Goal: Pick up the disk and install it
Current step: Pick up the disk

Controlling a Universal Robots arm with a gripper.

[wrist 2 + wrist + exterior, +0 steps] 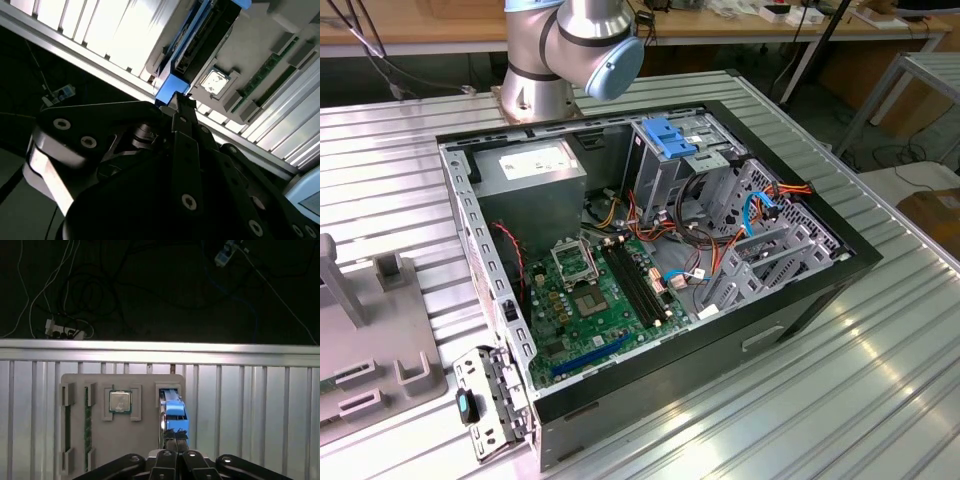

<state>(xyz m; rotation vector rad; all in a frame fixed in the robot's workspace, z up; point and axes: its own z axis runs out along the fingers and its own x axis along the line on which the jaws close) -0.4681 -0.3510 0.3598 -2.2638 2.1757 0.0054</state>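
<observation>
Gripper (176,439) fingers narrow, nearly together, tips at the blue edge of the disk (175,410) — grey holder (380,385) lies eight o'clock of the case (720,370), exterior view.

In the exterior view the light was bright, even and soft, falling from above. The ribbed silver aluminium table top (890,390) carried pale glare streaks, and the rounded silver robot arm joint (570,40) bore a broad highlight. Inside the open black computer case (790,310), shadow pooled beside the grey metal power supply box (535,180). In the second wrist view the table slats burned out to white, while the black metal gripper (182,102) was a dark mass with little detail. In the first wrist view the dark floor with cables (150,290) lay underexposed, the table's edge glared, and the bright blue carrier rail of the disk (175,410) was washed pale.
</observation>
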